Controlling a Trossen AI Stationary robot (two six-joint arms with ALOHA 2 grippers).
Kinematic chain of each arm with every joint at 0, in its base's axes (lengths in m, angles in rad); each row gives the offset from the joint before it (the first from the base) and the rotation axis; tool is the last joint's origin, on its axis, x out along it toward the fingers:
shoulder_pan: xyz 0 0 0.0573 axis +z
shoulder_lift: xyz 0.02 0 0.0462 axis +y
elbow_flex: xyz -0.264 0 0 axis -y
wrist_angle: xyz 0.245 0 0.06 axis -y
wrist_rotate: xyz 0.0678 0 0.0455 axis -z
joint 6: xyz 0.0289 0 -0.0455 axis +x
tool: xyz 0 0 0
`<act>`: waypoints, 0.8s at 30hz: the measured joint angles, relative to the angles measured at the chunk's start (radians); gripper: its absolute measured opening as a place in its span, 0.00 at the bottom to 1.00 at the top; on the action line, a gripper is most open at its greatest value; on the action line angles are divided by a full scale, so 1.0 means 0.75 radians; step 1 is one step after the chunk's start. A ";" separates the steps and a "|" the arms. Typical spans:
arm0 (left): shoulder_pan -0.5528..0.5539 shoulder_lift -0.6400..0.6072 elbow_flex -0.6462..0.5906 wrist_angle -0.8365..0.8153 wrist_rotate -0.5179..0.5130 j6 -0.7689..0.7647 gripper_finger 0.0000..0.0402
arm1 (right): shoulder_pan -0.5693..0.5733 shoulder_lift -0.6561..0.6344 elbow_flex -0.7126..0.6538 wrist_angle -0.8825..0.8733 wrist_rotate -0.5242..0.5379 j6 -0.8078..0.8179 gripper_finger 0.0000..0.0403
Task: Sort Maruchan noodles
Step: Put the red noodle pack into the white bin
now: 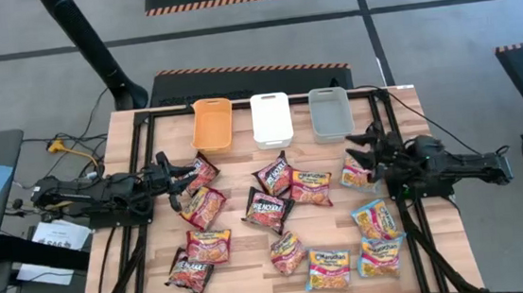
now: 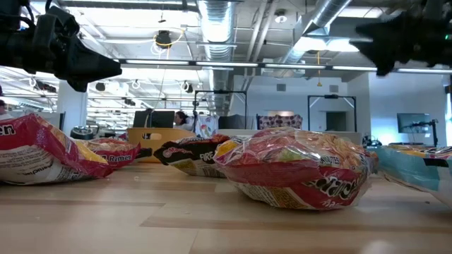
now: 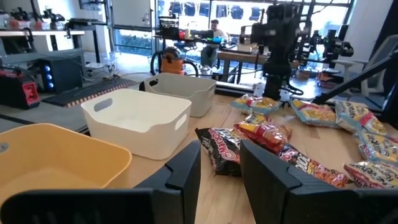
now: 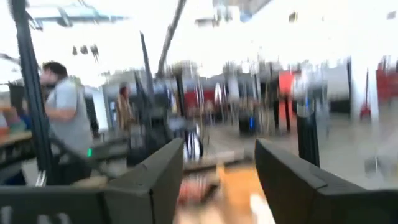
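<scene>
Twelve or so noodle packets (image 1: 273, 209) lie scattered over the tabletop (image 1: 244, 271); both pincers, left (image 1: 181, 177) and right (image 1: 360, 149), hang open and empty. Overlapping packets risk a double grab.

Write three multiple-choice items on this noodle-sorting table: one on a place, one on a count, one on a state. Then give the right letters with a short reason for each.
1. Where does the white bin stand?
A. Between the orange bin and the grey bin
B. Left of the orange bin
C. Among the noodle packets

2. How many bins stand on the table?
A. One
B. Three
C. Five

3. What do the bins hold?
A. All the packets
B. One packet each
C. Nothing

Answers:
1 A, the high view shows it in the middle of the row.
2 B, orange, white and grey.
3 C, all three show bare insides; packets such as the dark one lie on the table.
</scene>
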State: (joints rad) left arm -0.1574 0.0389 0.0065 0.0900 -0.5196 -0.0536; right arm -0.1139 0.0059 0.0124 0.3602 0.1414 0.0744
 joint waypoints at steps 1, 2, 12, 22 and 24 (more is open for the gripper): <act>0.000 0.000 0.000 0.000 0.000 0.006 0.25 | 0.000 0.000 0.000 0.056 -0.002 -0.028 0.58; 0.000 0.000 0.000 0.000 0.000 0.008 0.25 | 0.000 0.000 0.004 0.097 -0.004 -0.052 0.59; 0.000 0.000 0.000 0.000 0.000 0.005 0.26 | 0.000 0.000 0.194 0.203 -0.051 -0.173 0.61; 0.000 0.000 0.000 0.000 0.000 -0.051 0.26 | 0.000 0.127 0.446 0.172 -0.160 -0.199 0.61; 0.000 0.000 0.000 0.000 0.000 -0.051 0.26 | 0.000 0.187 0.501 0.117 -0.161 -0.214 0.61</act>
State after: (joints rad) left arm -0.1574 0.0391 0.0063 0.0902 -0.5194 -0.0917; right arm -0.1139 0.1464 0.3879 0.4481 0.0209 -0.0861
